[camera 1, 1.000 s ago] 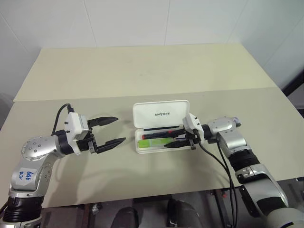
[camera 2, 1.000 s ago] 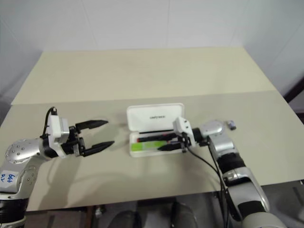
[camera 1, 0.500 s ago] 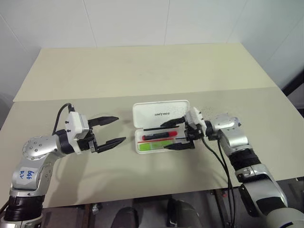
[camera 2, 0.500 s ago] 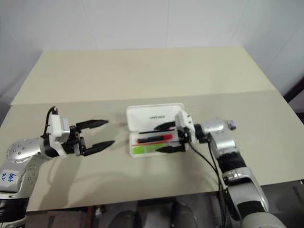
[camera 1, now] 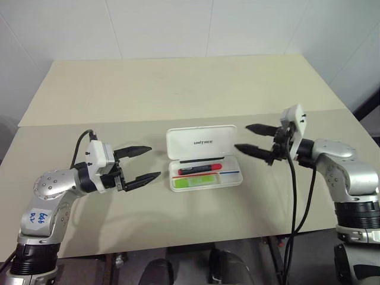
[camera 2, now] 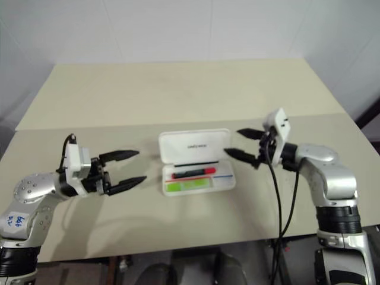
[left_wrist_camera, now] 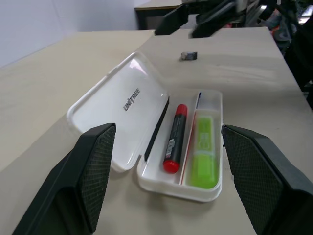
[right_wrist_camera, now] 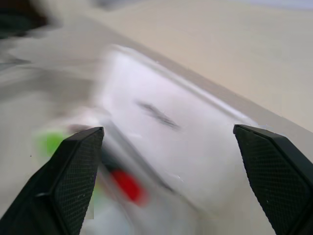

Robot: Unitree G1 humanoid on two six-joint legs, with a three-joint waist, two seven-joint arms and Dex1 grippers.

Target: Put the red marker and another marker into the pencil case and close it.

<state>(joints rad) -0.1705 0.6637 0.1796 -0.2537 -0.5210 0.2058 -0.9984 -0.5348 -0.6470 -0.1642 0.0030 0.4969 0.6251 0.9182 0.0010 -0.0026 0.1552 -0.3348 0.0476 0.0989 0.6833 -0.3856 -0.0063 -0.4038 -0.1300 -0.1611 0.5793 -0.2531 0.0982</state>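
1. You have the pencil case (camera 1: 205,165) lying open near the middle of the table (camera 1: 178,89), its lid laid back on the far side of the tray.
2. In the tray, the red marker (camera 1: 200,169) lies lengthwise on the far side; another marker (camera 1: 193,183) lies lengthwise just beside it on the near side.
3. Your left hand (camera 1: 144,163) hangs left of the case, apart from it, fingers spread and pointing right toward it.
4. Your right hand (camera 1: 252,138) hangs right of the case, off it, fingers spread and pointing left.
5. A small clip-like bit (left_wrist_camera: 189,56) lies on the table to the right of the case, well apart.
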